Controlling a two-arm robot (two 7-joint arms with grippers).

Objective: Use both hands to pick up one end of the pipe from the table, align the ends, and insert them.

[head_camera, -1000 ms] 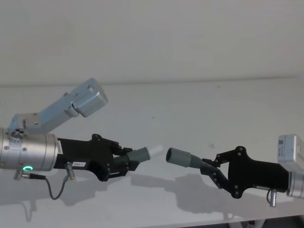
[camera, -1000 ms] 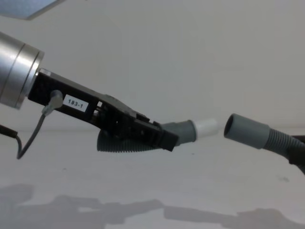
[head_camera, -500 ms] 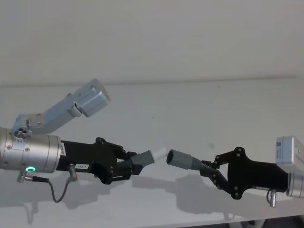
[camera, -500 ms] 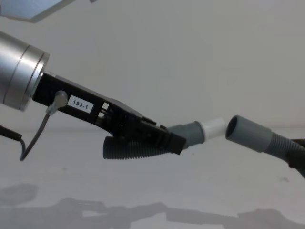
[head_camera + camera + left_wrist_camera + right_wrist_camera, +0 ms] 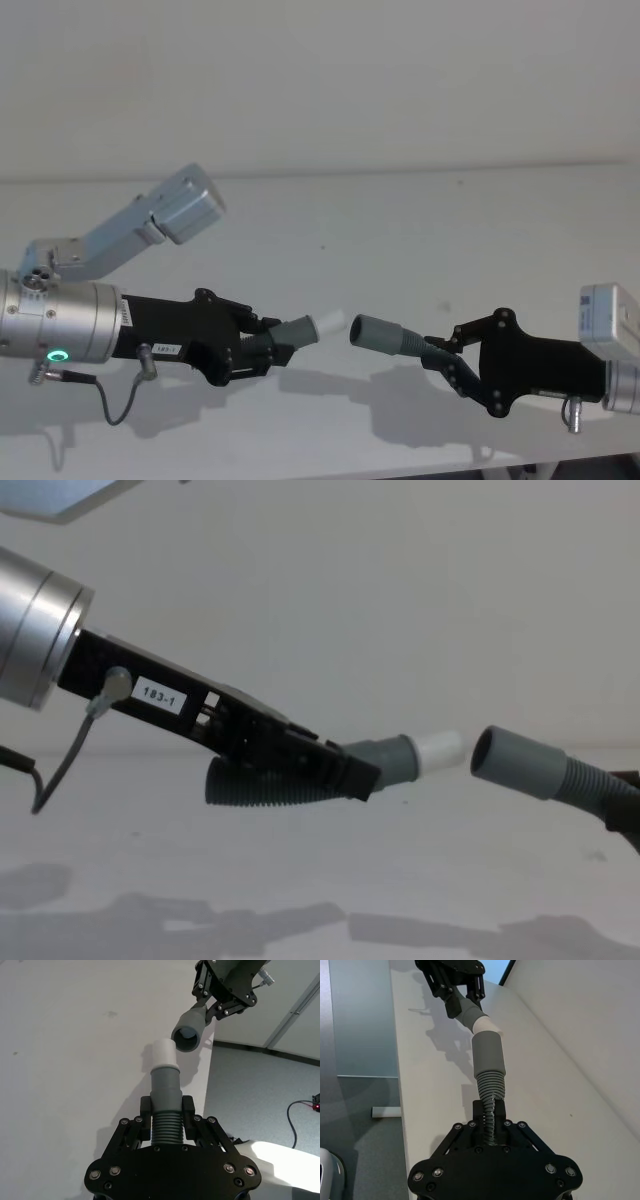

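Chest view: white tip (image 5: 438,750) just left of socket (image 5: 505,760) rim, narrow gap between, both above table (image 5: 300,880). Left gripper (image 5: 360,775) clenched on tip pipe (image 5: 260,790), right gripper (image 5: 440,352) clenched on socket pipe (image 5: 585,778); open room all around socket.

We find the left black plastic gripper (image 5: 268,345) at the left, above the flat matte white table (image 5: 420,220), clamped on the ribbed dark grey hose piece with the white-tipped cuff (image 5: 300,329), whose tail runs back under it. Facing it from the right, the right black plastic gripper (image 5: 438,352) clamps the ribbed dark grey hose piece with the open socket cuff (image 5: 378,334). Between them the white tip (image 5: 437,750) and the socket mouth (image 5: 488,752) lie just apart.
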